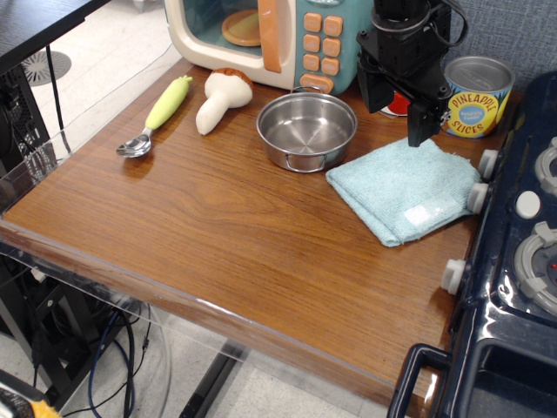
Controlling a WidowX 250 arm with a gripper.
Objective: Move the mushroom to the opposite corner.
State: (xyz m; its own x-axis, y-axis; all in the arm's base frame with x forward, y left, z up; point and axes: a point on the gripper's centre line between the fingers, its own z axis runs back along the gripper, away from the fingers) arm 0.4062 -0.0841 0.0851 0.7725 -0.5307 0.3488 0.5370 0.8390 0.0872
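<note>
Mushroom (222, 97) on its side on wooden table (218, 235), beside spoon (158, 115).

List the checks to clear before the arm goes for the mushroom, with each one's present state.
1. Mushroom in plain view, lying on its side by the toy microwave: ok.
2. Mushroom free of the spoon and the steel bowl, gaps on both sides: ok.
3. Gripper empty: ok, nothing hangs from it.
4. Jaws open enough for the stem: ok.
5. Gripper lined up over the mushroom: not ok, it hangs by the pineapple can, above the blue cloth.
6. Near table edge bare for set-down: ok.
</note>
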